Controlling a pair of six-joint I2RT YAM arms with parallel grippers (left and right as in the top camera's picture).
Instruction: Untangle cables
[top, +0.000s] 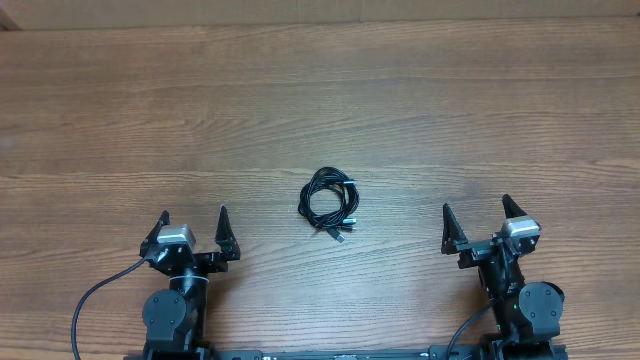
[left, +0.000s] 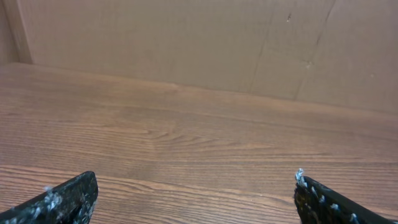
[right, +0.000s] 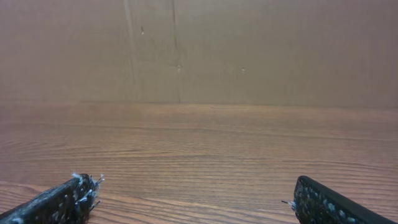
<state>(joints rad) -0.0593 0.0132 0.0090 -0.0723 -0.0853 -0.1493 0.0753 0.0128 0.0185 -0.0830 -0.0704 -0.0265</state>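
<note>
Tiny coil, cropped arms
Overhead, the cables (top: 330, 203) are too small to count, and how the strands cross inside the coil cannot be told. The bottom edge cuts off the left arm (top: 172, 318) and right arm (top: 535, 305) at their bases. In the wrist views it crops the fingers (left: 68, 199) of the left gripper (left: 196, 177) and the right gripper (right: 196, 180) to their tips.

The overhead view is lit brightly and evenly from above. The table (top: 320, 90) is shown in soft, diffuse light, and no glare is seen. The cables (top: 330, 205) are rendered sharply, with only faint, short shadows cast beside them. The 2 wrist views are dimmer and warmer. There, detail is slightly softened toward the wall (right: 249, 50), and the fingertips (left: 71, 198) at the lower edge are blurred and cropped.
</note>
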